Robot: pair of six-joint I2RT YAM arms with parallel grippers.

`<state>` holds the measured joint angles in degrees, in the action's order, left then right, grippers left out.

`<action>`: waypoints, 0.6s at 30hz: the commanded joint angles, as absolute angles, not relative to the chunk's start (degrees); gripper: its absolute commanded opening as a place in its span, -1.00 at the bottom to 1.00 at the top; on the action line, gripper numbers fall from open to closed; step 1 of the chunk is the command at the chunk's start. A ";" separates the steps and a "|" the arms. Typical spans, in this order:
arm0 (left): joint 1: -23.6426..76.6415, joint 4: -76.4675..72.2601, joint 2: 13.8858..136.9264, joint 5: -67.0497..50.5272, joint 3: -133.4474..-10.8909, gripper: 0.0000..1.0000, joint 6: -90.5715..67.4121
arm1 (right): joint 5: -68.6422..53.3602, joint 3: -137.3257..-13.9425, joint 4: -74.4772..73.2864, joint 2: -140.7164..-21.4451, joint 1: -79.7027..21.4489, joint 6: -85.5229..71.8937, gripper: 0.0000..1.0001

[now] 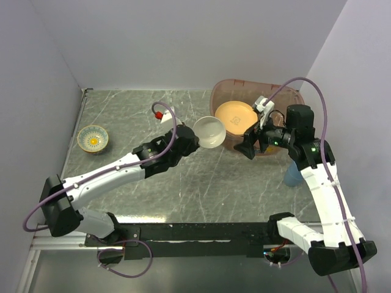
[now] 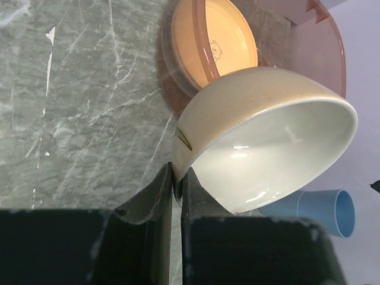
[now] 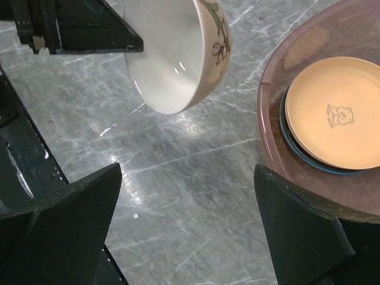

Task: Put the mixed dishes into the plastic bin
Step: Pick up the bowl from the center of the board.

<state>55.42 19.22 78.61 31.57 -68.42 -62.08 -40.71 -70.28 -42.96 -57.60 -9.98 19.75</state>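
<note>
You are pinching the small cream bowl [image 2: 267, 142] by its rim in the narrow left claw [image 2: 177, 181], so it is hanging tilted, ready to clear the plastic bin [image 2: 332, 59] just ahead. Your right claw [image 3: 187, 178] is standing wide and empty, the bin's wall beside it.
</note>
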 commanded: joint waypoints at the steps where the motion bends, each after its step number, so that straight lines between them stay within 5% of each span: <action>1: 57.13 16.17 79.80 36.56 -73.91 -0.99 -64.34 | -40.34 -73.21 -41.49 -58.44 -10.90 17.58 1.00; 18: 61.79 16.35 85.34 37.70 -80.15 -0.98 -64.42 | -31.92 -73.12 -32.52 -66.27 -13.71 6.42 0.89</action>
